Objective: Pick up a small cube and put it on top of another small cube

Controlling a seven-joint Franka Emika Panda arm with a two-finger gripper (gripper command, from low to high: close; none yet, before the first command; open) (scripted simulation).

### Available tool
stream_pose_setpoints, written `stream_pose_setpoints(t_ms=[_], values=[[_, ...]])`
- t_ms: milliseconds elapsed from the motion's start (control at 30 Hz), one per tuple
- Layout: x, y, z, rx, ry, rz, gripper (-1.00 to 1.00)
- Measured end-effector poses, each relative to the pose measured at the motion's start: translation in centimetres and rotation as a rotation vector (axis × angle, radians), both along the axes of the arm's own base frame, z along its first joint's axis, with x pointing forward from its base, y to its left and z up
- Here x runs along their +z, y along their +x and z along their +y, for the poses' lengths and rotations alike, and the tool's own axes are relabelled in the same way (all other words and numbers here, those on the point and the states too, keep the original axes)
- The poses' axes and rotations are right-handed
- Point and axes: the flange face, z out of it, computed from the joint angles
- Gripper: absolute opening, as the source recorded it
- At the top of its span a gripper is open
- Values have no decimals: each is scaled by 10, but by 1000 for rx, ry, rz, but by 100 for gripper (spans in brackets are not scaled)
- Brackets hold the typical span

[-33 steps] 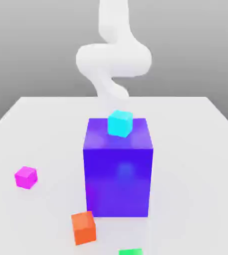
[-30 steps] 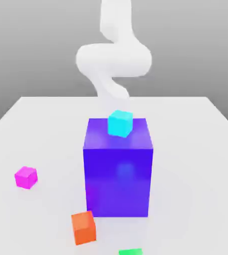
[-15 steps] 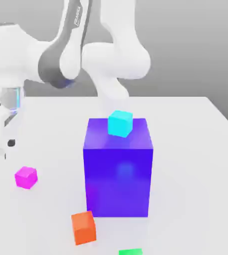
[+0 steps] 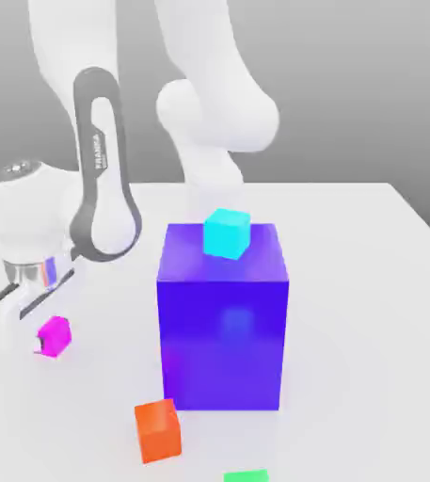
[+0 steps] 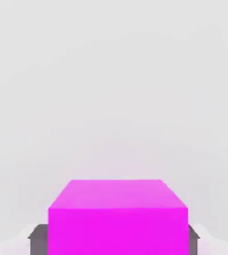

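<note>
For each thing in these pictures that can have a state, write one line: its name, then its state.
gripper: shut on the magenta cube
magenta cube: on the table, gripped
cyan cube: resting on top of the big blue block
big blue block: upright on the table
orange cube: loose on the table
table: bearing the blocks

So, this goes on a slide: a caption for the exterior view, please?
The tool closes on the magenta cube on the white table, beside the big blue block topped by a cyan cube.

A white table [image 4: 369, 282] under soft, even light stands before a plain grey backdrop [image 4: 369, 85].
</note>
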Motion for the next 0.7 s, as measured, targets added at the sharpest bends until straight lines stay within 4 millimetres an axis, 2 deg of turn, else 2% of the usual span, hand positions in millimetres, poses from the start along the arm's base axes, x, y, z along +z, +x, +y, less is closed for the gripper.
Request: stream_pose_setpoints(t_ms=[33,100,300,433,533,600,700], values=[[-3,0,0,0,1,0,-100],[6,0,-1,1,-1,0,-100],[57,2,1,8,1,-1,-100],[71,85,35,368,-5,12,-100],[79,144,70,636,-7,19,-100],[84,179,101,809,-7,21,-100],[92,227,158,1070,-5,19,-100]])
